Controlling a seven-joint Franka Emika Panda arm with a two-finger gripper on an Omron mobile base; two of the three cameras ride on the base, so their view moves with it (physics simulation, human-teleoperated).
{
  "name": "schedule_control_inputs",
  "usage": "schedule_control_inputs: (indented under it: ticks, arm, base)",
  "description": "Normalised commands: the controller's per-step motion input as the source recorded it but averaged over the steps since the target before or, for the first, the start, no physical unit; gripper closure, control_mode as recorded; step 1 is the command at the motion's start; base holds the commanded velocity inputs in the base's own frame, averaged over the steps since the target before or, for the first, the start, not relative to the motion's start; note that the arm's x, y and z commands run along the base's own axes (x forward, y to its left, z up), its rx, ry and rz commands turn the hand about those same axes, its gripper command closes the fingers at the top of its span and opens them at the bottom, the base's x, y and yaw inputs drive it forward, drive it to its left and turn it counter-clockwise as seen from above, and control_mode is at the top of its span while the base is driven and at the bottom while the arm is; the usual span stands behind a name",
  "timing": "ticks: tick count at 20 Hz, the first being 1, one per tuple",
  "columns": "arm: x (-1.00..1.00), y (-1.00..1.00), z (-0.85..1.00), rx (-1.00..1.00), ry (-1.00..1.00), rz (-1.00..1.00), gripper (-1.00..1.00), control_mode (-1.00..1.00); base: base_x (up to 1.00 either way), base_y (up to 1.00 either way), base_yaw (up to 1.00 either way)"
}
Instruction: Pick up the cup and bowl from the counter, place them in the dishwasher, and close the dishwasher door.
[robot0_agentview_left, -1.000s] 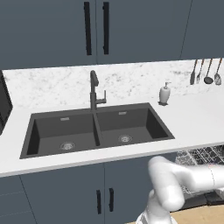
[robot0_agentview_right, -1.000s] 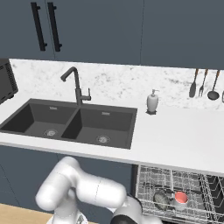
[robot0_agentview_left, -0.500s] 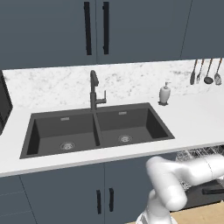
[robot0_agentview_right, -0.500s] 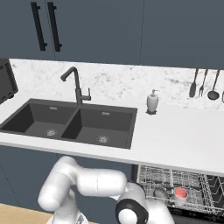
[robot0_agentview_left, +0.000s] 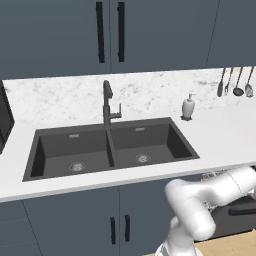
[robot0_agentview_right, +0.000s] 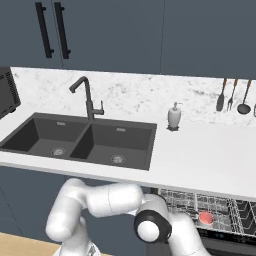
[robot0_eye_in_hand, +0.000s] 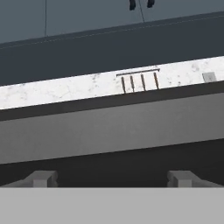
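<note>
Your claw (robot0_eye_in_hand: 112, 177) was spread wide and held nothing. The dishwasher door (robot0_agentview_left: 239, 212) looked stiff and heavy, so you should push its outer edge

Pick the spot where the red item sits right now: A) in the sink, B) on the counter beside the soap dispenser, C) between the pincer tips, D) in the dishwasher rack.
D: the red item lies in the dishwasher rack below the counter.

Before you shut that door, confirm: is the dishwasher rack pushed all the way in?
No. In the right base view the silver wire rack sticks out from under the counter, a red item lying in it.
</note>
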Motion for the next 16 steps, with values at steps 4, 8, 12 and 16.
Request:
schedule_control_inputs:
  ticks: [4,8,12,16]
  arm:
    - [0.98,0.0,0.52,0.0,-0.05,0.01,-1.0,-1.0]
    - [1.0,0.0,0.41,0.0,-0.05,0.01,-1.0,-1.0]
    - [0.97,0.0,0.22,0.0,-0.01,0.03,-1.0,-1.0]
    - [0.91,0.0,0.17,0.0,0.0,0.04,-1.0,-1.0]
  base:
    - [0.0,0.0,0.0]
    - [0.0,0.0,0.0]
    - [0.0,0.0,0.0]
    - [0.0,0.0,0.0]
